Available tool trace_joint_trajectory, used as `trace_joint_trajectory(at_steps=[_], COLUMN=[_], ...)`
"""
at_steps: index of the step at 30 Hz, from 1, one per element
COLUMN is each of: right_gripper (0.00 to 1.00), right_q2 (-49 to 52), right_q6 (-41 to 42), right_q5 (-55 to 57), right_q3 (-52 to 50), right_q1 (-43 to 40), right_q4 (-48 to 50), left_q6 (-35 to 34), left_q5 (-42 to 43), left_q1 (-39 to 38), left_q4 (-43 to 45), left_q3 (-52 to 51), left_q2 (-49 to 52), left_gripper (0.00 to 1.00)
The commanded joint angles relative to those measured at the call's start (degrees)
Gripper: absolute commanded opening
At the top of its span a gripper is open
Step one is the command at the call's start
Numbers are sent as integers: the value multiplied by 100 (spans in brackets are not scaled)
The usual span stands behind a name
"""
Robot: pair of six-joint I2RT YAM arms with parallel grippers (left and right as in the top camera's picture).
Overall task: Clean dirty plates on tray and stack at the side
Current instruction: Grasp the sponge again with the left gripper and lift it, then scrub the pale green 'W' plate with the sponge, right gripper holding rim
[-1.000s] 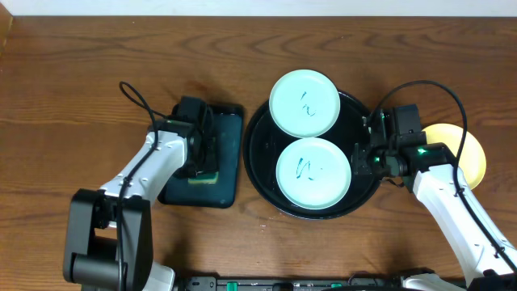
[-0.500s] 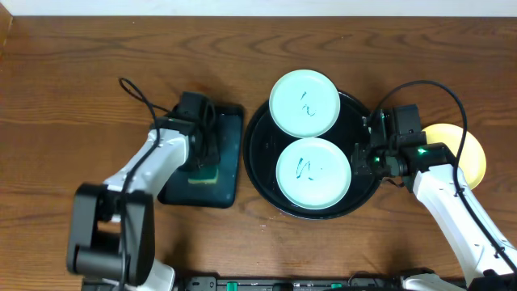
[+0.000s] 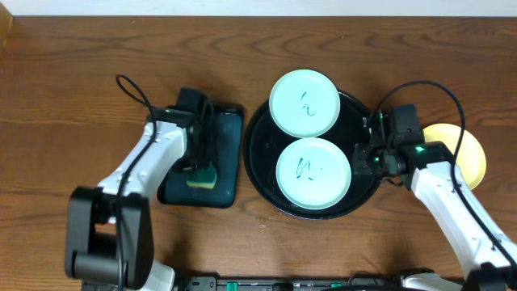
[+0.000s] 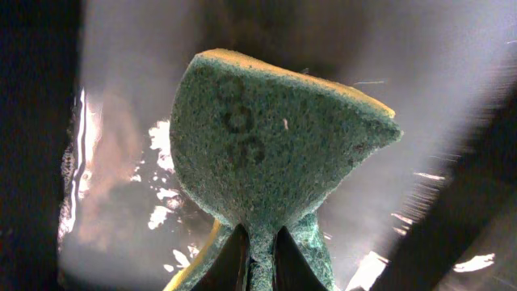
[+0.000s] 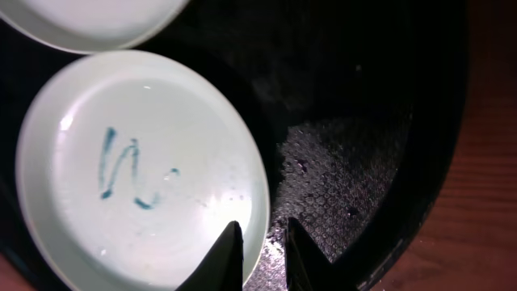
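Left wrist: L hand [image 4: 260,242] pinching sponge [image 4: 275,137] tight; R hand [image 5: 265,246] slightly open astride plate [image 5: 137,170] rim.

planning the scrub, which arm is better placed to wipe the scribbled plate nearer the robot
Left, probably: the left pincer is shut on the sponge. The right pincer straddles the near plate at its rim, better suited to steadying it.

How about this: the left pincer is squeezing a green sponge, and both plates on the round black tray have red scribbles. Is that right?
Almost. The scribbles are blue, not red; the right wrist view shows it best. The rest holds: the left pincer is squeezing a green sponge, and both plates on the round black tray have scribbles.
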Motion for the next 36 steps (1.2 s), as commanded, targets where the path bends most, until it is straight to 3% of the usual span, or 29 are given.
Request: trace_joint_trajectory(at_steps=[1,5,12,14,17,27,36], right_gripper=[15,11,13,12,1,1,1], right_q2=[365,874,1456,1554,1633,1650,1650], right_q6=[111,-131,-144,-127,-120,-105,-103], right_q5=[142,-330,-568,-564,-562,-192,-181], right_q3=[68,68,68,68,63,63,63], right_q1=[31,31,31,31,31,31,31], right_q4=[2,136,420,424,415,420,409], left_q6=[192,-9,-28,-28,-33,-774,-1340], left_q5=[938,1484,1305,1189,1139,1246,1425], left_q1=[-9,-142,-1027,-1344,-1799,-2852,-3204], left_q4=[-66,26,229,356,588,1738,2483], left_q3=[616,750,723,723,723,723,723], left_q2=[-592,-964,-824,-669,-356,927,1801], left_gripper=[8,7,8,7,8,8,8])
